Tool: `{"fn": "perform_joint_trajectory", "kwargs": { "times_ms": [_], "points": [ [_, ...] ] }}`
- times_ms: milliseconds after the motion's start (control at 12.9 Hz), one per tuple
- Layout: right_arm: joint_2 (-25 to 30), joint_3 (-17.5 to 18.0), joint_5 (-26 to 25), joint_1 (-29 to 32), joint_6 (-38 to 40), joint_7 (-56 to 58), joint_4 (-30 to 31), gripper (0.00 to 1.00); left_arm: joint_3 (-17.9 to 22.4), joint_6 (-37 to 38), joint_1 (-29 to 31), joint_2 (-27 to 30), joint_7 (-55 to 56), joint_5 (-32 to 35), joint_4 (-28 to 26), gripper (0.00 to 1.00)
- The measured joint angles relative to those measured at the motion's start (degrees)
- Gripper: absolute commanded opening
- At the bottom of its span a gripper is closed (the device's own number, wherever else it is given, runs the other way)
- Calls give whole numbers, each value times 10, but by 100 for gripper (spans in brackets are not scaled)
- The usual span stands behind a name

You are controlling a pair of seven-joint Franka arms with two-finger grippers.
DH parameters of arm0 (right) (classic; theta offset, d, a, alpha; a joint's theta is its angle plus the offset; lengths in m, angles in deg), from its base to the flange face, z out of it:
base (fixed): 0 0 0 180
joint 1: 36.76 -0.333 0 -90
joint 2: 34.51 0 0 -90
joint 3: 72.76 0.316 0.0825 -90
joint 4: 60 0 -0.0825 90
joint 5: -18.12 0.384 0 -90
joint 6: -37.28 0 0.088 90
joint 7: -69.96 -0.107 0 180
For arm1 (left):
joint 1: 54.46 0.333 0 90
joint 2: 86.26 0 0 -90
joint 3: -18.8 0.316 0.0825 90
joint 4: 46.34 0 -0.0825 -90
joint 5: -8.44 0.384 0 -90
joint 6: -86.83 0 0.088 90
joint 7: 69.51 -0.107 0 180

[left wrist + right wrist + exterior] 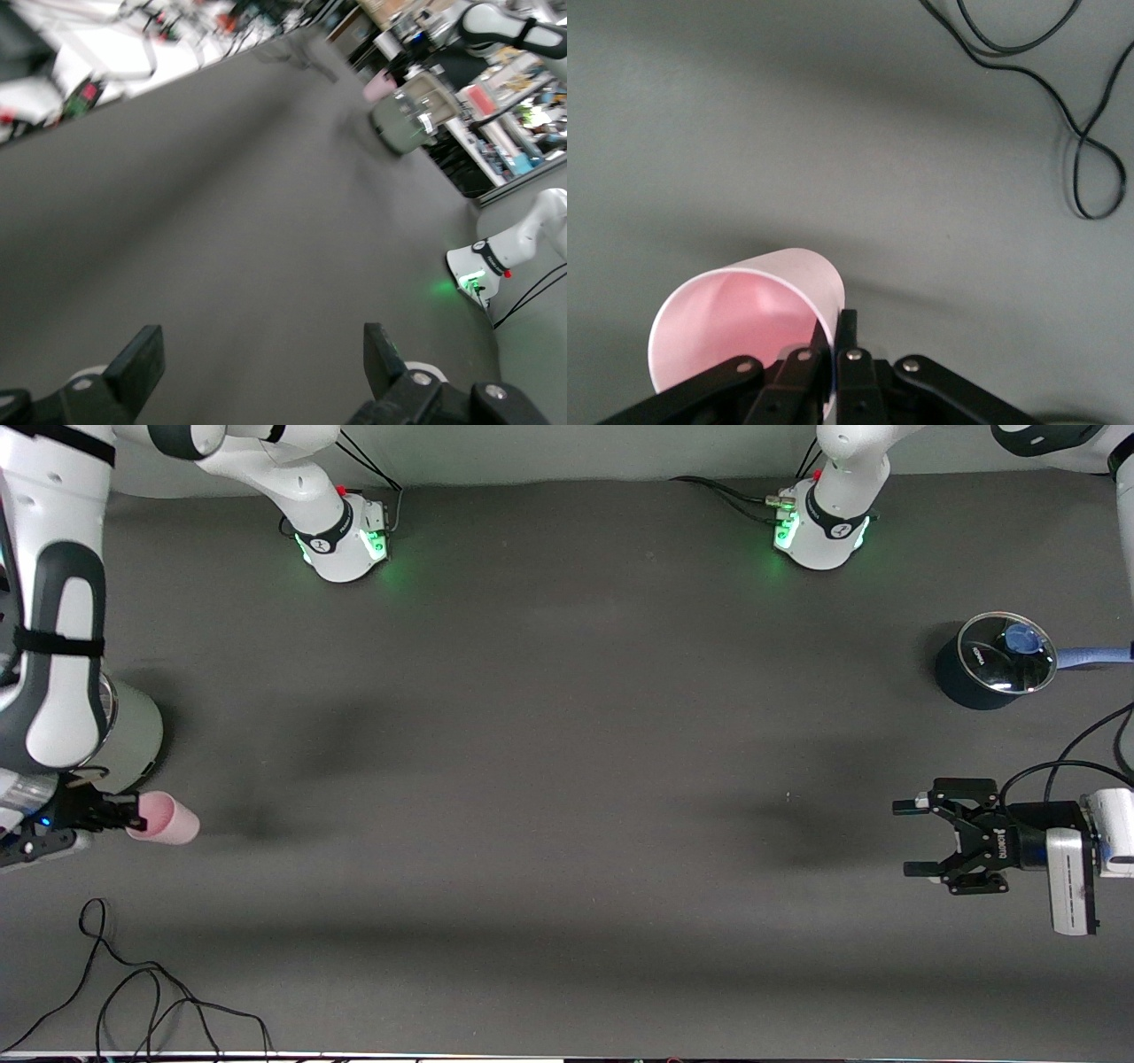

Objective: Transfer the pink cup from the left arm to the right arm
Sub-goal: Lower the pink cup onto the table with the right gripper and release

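Already the pink cup (165, 818) sat in the right gripper (122, 812), whose fingers (835, 347) were pressed together on the rim wall, one inside the mouth and one outside, at the right arm's end of the table. The cup was roughly upright in the air, its long axis running down from the fingertips, closed base pointing toward the table top and open mouth turned up toward the wrist. It hung clear of the dark table (549, 779), above its own shadow, with a loose black cable (142, 992) on the surface below and to one side of the hand.

The left gripper (917, 837) waited over the left arm's end, well apart from the cup, its jaws spread wide and empty and aimed along the table toward the right arm. A lidded dark pot (997, 662) stood on the table beside that hand, toward the arm's base.

Judged from this, the handover looked done: the cup belonged to the right arm alone, and any next move could keep that upright axis, since setting it down upright would call for no big turn of the wrist.
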Motion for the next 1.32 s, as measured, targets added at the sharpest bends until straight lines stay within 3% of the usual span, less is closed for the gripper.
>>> {"fn": "perform_joint_trajectory", "kwargs": {
  "times_ms": [233,467,1011,1089,1167,1244,1322],
  "points": [
    [-86,11,50,23,-15,1,-65,0,-7,4,-6,21,91,92,0,100],
    [-142,63,58,75,-14,1,-112,0,-7,30,-7,48,170,187,-1,100],
    [-150,101,68,88,-11,-45,-124,0,-7,120,-8,74,388,404,-5,100],
    [-150,103,68,87,-11,-55,-124,18,-7,137,-10,75,424,427,-6,100],
    [-150,103,68,87,-11,-63,-124,84,-7,148,-12,75,449,439,-6,100],
    [-150,103,68,87,-10,-67,-125,99,-7,157,-15,75,463,451,-6,100],
    [-150,103,68,87,-9,-69,-125,100,-7,167,-16,76,471,465,-6,100]
  ]
}}
